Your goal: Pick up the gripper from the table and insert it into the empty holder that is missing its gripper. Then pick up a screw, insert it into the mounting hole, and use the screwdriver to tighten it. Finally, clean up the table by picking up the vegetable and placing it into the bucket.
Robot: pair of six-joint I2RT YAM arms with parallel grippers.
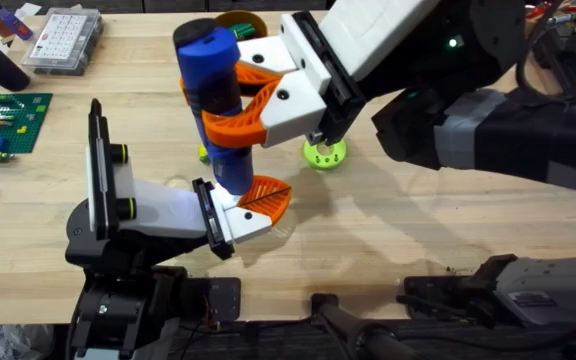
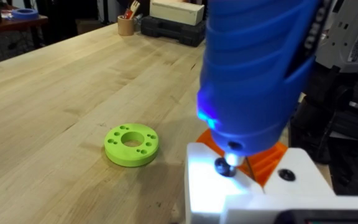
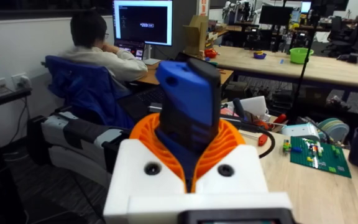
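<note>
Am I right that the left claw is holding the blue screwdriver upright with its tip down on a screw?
Not quite: it is the right claw that grips the screwdriver, as the overhead view shows. The rest holds: the driver stands upright, and the left wrist view shows its tip on a screw in the left claw's white finger.

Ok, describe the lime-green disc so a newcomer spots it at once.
On the wooden table, look to the right, in the overhead view, of the upright blue screwdriver held by the right gripper. The lime-green disc lies flat there: round, with a big centre hole ringed by small ones.
</note>
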